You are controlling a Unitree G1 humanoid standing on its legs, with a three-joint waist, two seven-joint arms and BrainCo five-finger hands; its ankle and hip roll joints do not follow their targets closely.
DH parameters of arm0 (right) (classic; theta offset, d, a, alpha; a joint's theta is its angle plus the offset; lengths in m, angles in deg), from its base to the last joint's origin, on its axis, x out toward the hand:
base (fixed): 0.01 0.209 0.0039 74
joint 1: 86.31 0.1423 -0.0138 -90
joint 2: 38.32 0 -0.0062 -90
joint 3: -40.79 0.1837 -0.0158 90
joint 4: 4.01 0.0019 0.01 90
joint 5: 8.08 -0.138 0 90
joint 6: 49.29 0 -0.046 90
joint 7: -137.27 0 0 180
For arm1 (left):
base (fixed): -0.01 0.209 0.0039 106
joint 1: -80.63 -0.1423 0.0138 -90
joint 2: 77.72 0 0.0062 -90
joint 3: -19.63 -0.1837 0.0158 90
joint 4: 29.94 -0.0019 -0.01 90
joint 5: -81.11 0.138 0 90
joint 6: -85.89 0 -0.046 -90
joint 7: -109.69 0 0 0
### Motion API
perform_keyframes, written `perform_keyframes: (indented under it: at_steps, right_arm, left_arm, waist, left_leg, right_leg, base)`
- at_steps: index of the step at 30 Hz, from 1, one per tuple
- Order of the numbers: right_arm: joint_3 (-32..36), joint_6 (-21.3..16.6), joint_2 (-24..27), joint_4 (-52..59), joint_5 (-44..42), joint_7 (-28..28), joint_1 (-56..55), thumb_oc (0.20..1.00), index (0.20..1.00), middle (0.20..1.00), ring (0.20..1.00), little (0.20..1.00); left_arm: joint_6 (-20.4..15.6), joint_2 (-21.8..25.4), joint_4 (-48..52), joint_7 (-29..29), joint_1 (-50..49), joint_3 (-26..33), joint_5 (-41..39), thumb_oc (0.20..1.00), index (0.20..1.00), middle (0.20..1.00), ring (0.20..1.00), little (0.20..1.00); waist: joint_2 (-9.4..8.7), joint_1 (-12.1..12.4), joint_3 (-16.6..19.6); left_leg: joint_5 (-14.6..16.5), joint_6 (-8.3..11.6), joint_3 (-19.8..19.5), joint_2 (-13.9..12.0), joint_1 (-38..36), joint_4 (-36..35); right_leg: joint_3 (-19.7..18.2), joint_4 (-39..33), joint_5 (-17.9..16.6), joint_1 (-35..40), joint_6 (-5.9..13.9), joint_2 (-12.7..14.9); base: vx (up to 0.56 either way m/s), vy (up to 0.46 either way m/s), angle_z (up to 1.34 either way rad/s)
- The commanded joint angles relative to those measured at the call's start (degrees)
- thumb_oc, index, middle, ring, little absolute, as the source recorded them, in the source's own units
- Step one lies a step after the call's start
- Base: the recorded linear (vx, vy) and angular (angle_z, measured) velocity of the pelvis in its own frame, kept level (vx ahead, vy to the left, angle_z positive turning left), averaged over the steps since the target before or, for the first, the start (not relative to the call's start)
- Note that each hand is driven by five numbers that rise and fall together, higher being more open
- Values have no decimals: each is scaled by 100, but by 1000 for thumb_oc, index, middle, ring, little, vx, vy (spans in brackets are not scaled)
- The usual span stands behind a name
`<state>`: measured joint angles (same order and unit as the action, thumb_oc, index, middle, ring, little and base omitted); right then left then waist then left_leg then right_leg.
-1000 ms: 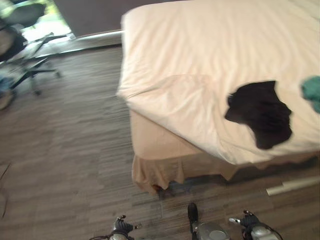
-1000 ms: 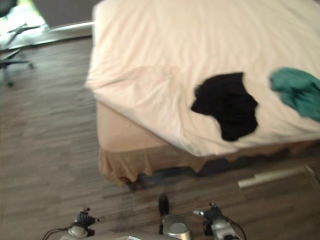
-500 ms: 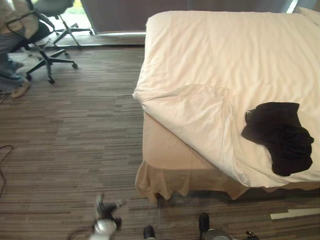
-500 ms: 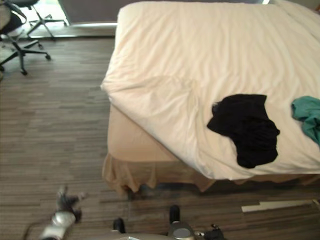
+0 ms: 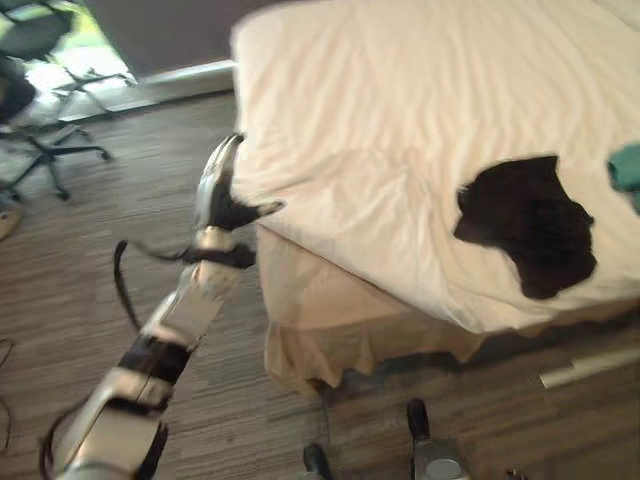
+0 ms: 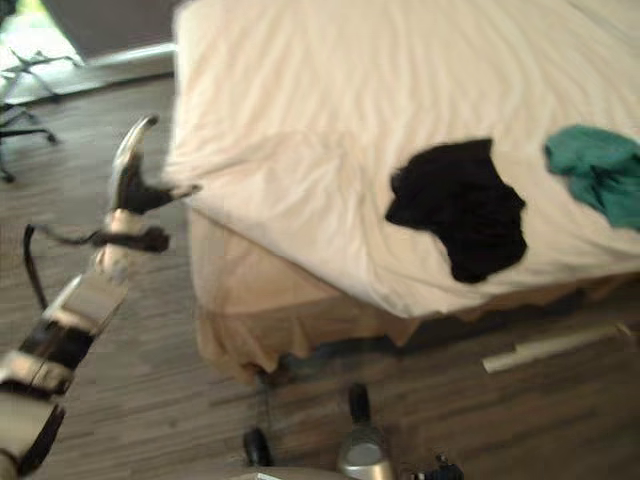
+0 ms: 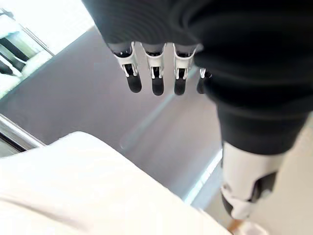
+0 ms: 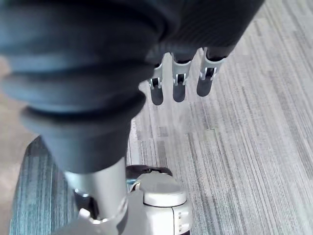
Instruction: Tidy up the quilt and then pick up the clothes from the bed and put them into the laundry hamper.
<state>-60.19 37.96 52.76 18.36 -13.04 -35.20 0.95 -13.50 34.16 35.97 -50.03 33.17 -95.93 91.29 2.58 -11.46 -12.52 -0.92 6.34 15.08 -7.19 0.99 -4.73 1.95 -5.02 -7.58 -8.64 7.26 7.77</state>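
A cream quilt (image 5: 420, 110) covers the bed, its near left corner folded and rumpled (image 5: 330, 190). A black garment (image 5: 525, 225) lies on the quilt near the bed's front edge, and a teal garment (image 6: 598, 172) lies to its right. My left hand (image 5: 220, 195) is raised beside the bed's left corner, fingers straight, thumb pointing at the quilt's edge, holding nothing. In the left wrist view its fingers (image 7: 152, 73) are straight above the quilt (image 7: 73, 186). My right hand's fingers (image 8: 178, 81) hang straight over the floor, holding nothing.
An office chair (image 5: 40, 60) stands on the wood-grain floor at the far left. A tan bed skirt (image 5: 340, 340) hangs below the quilt. A pale strip (image 5: 590, 368) lies on the floor by the bed's front right.
My left arm has swung up from low near the floor to the bed's left corner. The camera has shifted, so the whole scene moved.
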Motion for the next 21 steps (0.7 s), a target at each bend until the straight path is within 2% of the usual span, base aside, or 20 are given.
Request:
perform_keyframes:
  at_steps: [1, 3, 4, 6, 7, 9, 10, 12, 13, 14, 18, 21]
  right_arm:
    - [-188, -70, 167, -31, -48, 154, 360, 1000, 1000, 1000, 1000, 1000]
    - [-260, -134, 200, 15, -170, 203, 533, 1000, 1000, 1000, 1000, 1000]
    - [-297, -188, 220, 45, -253, 244, 608, 1000, 1000, 1000, 1000, 1000]
    - [-286, -189, 203, 41, -254, 244, 622, 1000, 1000, 1000, 1000, 1000]
    - [-339, -254, 227, 49, -344, 291, 767, 1000, 1000, 1000, 1000, 1000]
    - [-387, -359, 217, 73, -502, 320, 942, 1000, 1000, 1000, 1000, 1000]
    - [-427, -438, 213, 120, -668, 355, 1038, 1000, 1000, 1000, 1000, 1000]
    - [-422, -440, 205, 116, -672, 355, 1044, 1000, 1000, 1000, 1000, 1000]
    - [-460, -475, 163, 140, -818, 328, 1072, 1000, 1000, 1000, 1000, 1000]
    - [-461, -492, 150, 147, -903, 304, 1067, 1000, 1000, 1000, 1000, 1000]
    - [-481, -523, 140, 196, -1063, 250, 987, 1000, 1000, 1000, 1000, 1000]
    - [-315, -545, 235, 506, -1188, 249, 841, 1000, 1000, 1000, 1000, 1000]
  left_arm:
    - [223, 201, -862, 179, 1437, -97, 590, 1000, 1000, 1000, 1000, 1000]
    - [435, 322, -1354, 218, 2134, -469, 897, 1000, 1000, 1000, 1000, 1000]
    - [573, 480, -1743, 134, 2680, -832, 1135, 1000, 1000, 1000, 1000, 1000]
    - [565, 474, -1773, 137, 2725, -865, 1128, 1000, 1000, 1000, 1000, 1000]
    - [721, 637, -2205, 72, 3257, -1308, 1418, 1000, 1000, 1000, 1000, 1000]
    - [904, 679, -2725, 17, 3661, -1747, 1782, 1000, 1000, 1000, 1000, 1000]
    - [1058, 645, -3305, -146, 3806, -1971, 1911, 1000, 1000, 1000, 1000, 1000]
    - [1048, 632, -3334, -138, 3832, -1993, 1905, 1000, 1000, 1000, 1000, 1000]
    - [1081, 552, -3766, -337, 3868, -2044, 1896, 445, 445, 445, 445, 445]
    - [1064, 486, -3925, -425, 3828, -2045, 1862, 200, 200, 200, 200, 200]
    - [1005, 386, -4134, -679, 3498, -1965, 1760, 200, 200, 200, 200, 200]
    - [904, 330, -3774, -836, 2687, -1633, 1544, 200, 200, 200, 200, 200]
  waist:
    - [-138, -328, -219]
    - [-163, -402, -387]
    - [-163, -439, -476]
    - [-171, -434, -477]
    - [-176, -481, -665]
    - [-199, -534, -815]
    - [-222, -557, -931]
    - [-217, -558, -916]
    - [-246, -575, -985]
    - [-266, -579, -999]
    - [-290, -581, -945]
    - [-270, -517, -828]
  left_leg:
    - [369, 203, -270, -419, 132, 789]
    - [367, 236, -294, -474, 488, 1035]
    - [381, 264, -331, -535, 729, 1210]
    - [389, 265, -342, -538, 760, 1234]
    - [406, 299, -376, -588, 1036, 1439]
    - [421, 316, -386, -660, 1337, 1640]
    - [418, 329, -410, -717, 1572, 1803]
    - [430, 330, -426, -722, 1620, 1836]
    - [441, 361, -445, -769, 1769, 1941]
    - [446, 371, -452, -785, 1786, 1958]
    - [473, 410, -447, -820, 1685, 1914]
    - [474, 435, -428, -799, 1259, 1675]
  right_leg:
    - [-274, 913, 544, -719, 492, 298]
    - [-321, 1126, 559, -1072, 500, 295]
    - [-314, 1241, 584, -1272, 509, 302]
    - [-308, 1254, 588, -1293, 508, 303]
    - [-300, 1367, 596, -1529, 512, 289]
    - [-293, 1505, 600, -1798, 509, 261]
    - [-279, 1620, 598, -2011, 497, 255]
    - [-271, 1637, 604, -2044, 495, 255]
    - [-270, 1735, 619, -2189, 484, 246]
    - [-270, 1751, 624, -2213, 475, 245]
    - [-268, 1764, 643, -2170, 465, 233]
    - [-191, 1586, 659, -1721, 458, 262]
  base:
    - [-189, -41, -34]
    - [-126, -66, -24]
    - [-93, -62, -9]
    - [-60, -38, -8]
    - [-113, -61, -11]
    - [-148, -87, -7]
    - [-107, -69, 2]
    - [-63, -46, 7]
    - [-64, -62, 8]
    - [-71, -74, 6]
    - [-9, -14, 9]
    - [31, 21, -4]
